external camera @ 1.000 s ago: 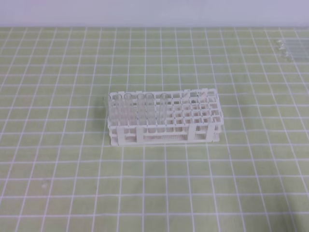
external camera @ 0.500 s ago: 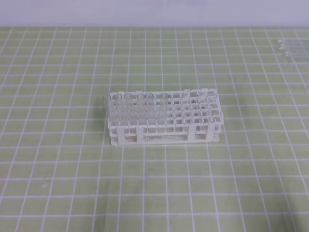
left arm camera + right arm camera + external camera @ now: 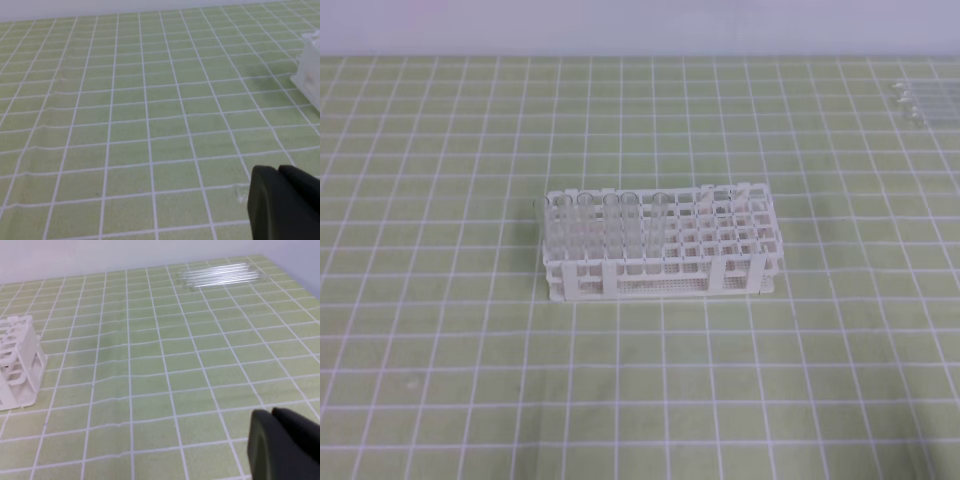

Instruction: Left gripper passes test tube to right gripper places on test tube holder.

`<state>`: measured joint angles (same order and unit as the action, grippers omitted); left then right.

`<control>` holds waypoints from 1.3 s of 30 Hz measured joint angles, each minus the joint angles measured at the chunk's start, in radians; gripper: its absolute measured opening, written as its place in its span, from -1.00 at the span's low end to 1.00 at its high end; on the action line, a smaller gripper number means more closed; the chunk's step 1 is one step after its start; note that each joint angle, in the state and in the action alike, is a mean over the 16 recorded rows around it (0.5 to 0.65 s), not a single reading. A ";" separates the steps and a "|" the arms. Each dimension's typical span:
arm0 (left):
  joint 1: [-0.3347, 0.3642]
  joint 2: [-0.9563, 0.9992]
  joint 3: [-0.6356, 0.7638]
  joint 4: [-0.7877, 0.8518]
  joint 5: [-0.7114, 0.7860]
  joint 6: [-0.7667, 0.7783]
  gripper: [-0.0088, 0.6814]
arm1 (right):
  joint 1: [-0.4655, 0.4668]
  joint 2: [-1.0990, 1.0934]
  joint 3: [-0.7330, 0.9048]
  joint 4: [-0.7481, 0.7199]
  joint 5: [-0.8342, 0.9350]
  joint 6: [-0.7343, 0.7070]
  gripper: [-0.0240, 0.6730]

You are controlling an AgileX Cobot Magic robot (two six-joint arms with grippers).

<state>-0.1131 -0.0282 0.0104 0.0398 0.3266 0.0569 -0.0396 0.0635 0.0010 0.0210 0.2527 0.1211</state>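
The white test tube holder [image 3: 660,250] stands mid-table, with several clear tubes upright in its left end. Several loose test tubes [image 3: 917,100] lie side by side at the far right of the mat, and the right wrist view shows the test tubes [image 3: 222,275] ahead. Neither gripper appears in the high view. In its own wrist view my left gripper [image 3: 277,171] hangs low over bare mat, black fingers pressed together and empty, with the holder's corner [image 3: 312,67] at the right edge. My right gripper [image 3: 271,414] is likewise shut and empty, with the holder [image 3: 17,360] to its left.
A green mat [image 3: 440,350] with a white grid covers the table. A pale wall [image 3: 640,25] runs along the far edge.
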 joint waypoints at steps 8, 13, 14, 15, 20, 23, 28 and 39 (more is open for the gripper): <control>0.000 0.005 -0.002 0.001 0.003 0.000 -0.98 | 0.000 0.000 0.000 0.000 0.000 0.000 -0.98; 0.000 0.009 -0.004 0.001 0.004 0.000 -0.98 | 0.000 0.000 0.000 0.000 0.000 0.000 -0.98; 0.000 0.009 -0.004 0.001 0.004 0.000 -0.98 | 0.000 0.000 0.000 0.000 0.000 0.000 -0.98; 0.000 0.009 -0.004 0.001 0.004 0.000 -0.98 | 0.000 0.000 0.000 0.000 0.000 0.000 -0.98; 0.000 0.010 -0.004 0.001 0.002 0.000 -0.98 | 0.000 0.000 0.000 0.000 0.000 0.001 -0.98; 0.000 0.010 -0.004 0.001 0.001 0.000 -0.98 | 0.000 0.000 0.000 0.000 0.000 0.001 -0.98; 0.000 0.007 -0.002 0.001 -0.002 -0.001 -0.98 | 0.000 0.000 0.000 0.000 0.000 0.002 -0.98; 0.000 0.003 -0.001 0.000 -0.006 -0.002 -0.98 | 0.000 0.000 0.000 -0.001 0.000 0.002 -0.98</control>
<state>-0.1131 -0.0247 0.0097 0.0400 0.3205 0.0554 -0.0396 0.0635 0.0010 0.0204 0.2527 0.1235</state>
